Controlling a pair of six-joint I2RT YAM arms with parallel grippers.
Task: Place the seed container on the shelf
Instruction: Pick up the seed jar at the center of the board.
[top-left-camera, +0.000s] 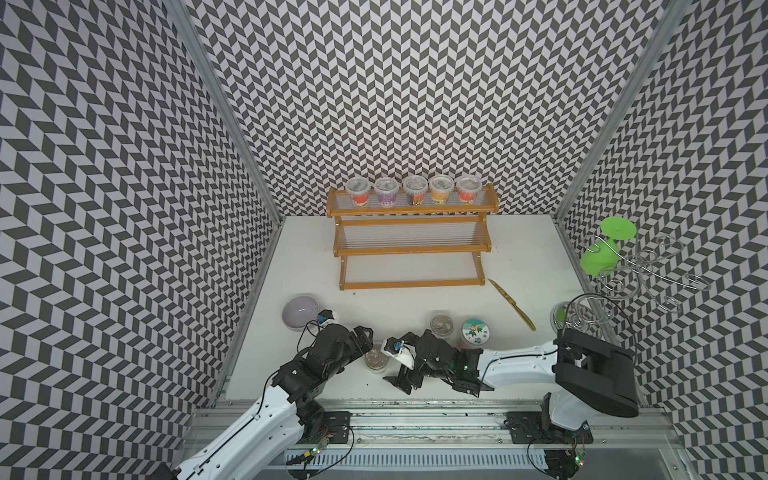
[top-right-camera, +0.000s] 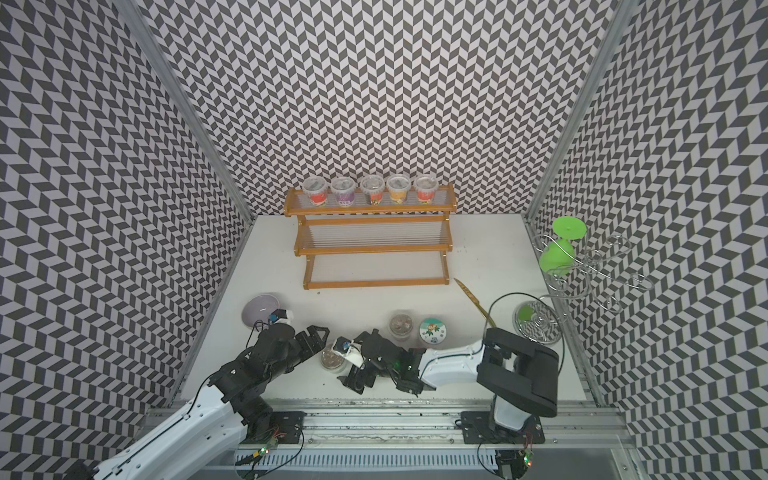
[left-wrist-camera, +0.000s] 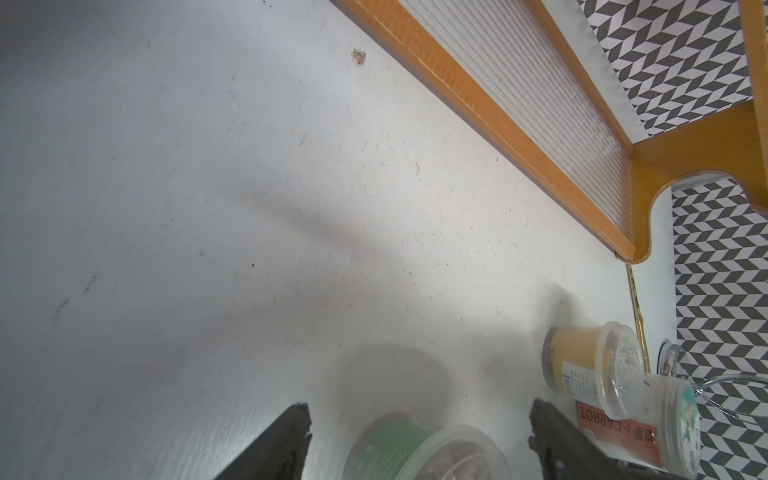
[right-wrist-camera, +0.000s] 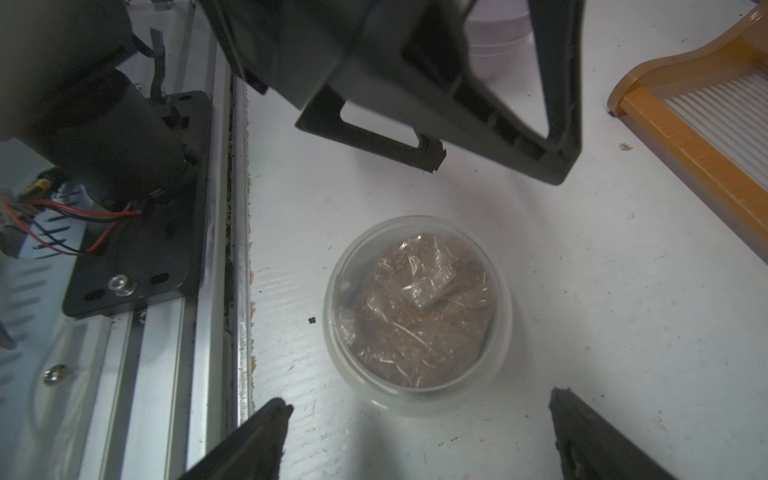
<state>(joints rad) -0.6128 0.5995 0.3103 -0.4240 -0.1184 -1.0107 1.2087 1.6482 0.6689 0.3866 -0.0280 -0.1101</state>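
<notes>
Seed container (right-wrist-camera: 417, 316), a clear lidded cup of brown matter, stands upright on the white counter (top-left-camera: 307, 266) near its front edge. It is well apart from the shelf (top-left-camera: 409, 250), whose top tier carries five cups (top-left-camera: 413, 191). Right gripper (right-wrist-camera: 417, 399) faces the container with fingers spread wide, touching nothing. Left gripper (left-wrist-camera: 419, 409) sits just beside it from the opposite side, fingers also spread, with a gap showing on either side of the container.

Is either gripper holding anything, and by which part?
Nothing is held: the left gripper and right gripper both have open jaws, clear of the seed container.
</notes>
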